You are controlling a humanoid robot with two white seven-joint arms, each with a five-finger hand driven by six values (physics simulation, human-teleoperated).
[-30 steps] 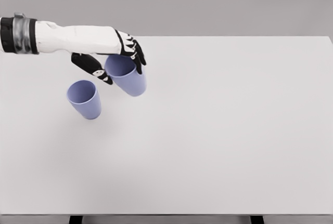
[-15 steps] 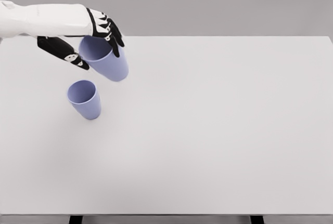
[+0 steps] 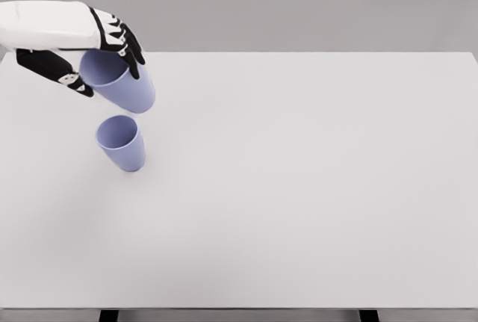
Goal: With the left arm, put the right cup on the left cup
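Observation:
My left hand comes in from the upper left, its fingers shut around the rim of a lavender cup. That cup hangs in the air, tilted, just above and slightly behind a second lavender cup. The second cup stands upright on the white table with its mouth open. A small gap separates the two cups. No right arm shows.
The table's far edge runs behind the hand, and its front edge lies along the bottom of the picture. Nothing else stands on it.
The left hand has carried the held cup leftward and a little upward, from right of the standing cup to above it. The standing cup has not moved.

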